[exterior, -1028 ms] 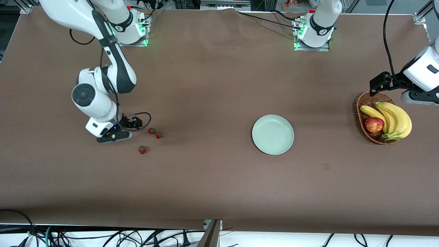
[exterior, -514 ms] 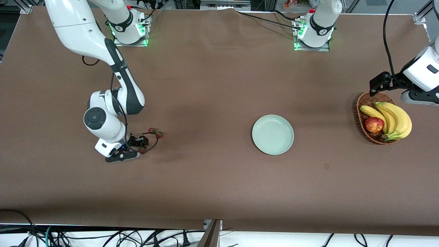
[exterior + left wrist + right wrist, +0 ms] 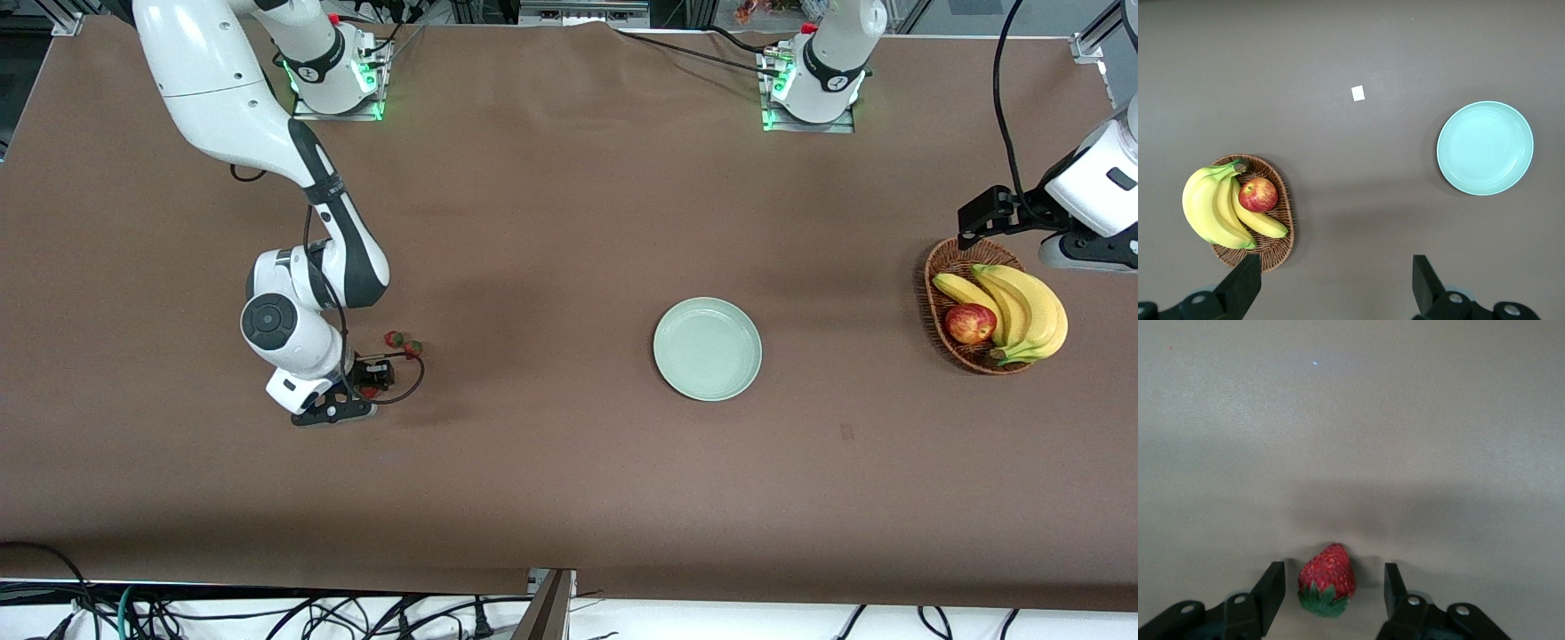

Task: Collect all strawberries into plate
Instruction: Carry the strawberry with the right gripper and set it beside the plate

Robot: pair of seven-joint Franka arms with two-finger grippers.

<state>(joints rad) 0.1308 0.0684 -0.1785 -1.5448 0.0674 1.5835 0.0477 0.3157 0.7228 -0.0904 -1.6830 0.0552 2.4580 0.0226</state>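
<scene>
Three strawberries lie toward the right arm's end of the table. Two (image 3: 392, 339) (image 3: 412, 348) sit side by side. The third (image 3: 370, 391) is nearer the front camera and partly hidden by my right gripper (image 3: 342, 407). In the right wrist view this strawberry (image 3: 1327, 580) lies on the table between the open fingers (image 3: 1275, 587) of my right gripper (image 3: 1333, 587), untouched. The mint-green plate (image 3: 708, 348) sits empty mid-table and also shows in the left wrist view (image 3: 1485, 148). My left gripper (image 3: 1080, 253) waits open (image 3: 1335, 287) high beside the basket.
A brown wicker basket (image 3: 933, 267) with bananas (image 3: 1022, 307) and a red apple (image 3: 970, 323) stands at the left arm's end, and also shows in the left wrist view (image 3: 1271, 247). A small white tag (image 3: 1358, 93) lies on the brown cloth.
My right arm has moved toward the front camera and across to the nearest strawberry, so its open fingers now straddle it. The left arm has not moved.
</scene>
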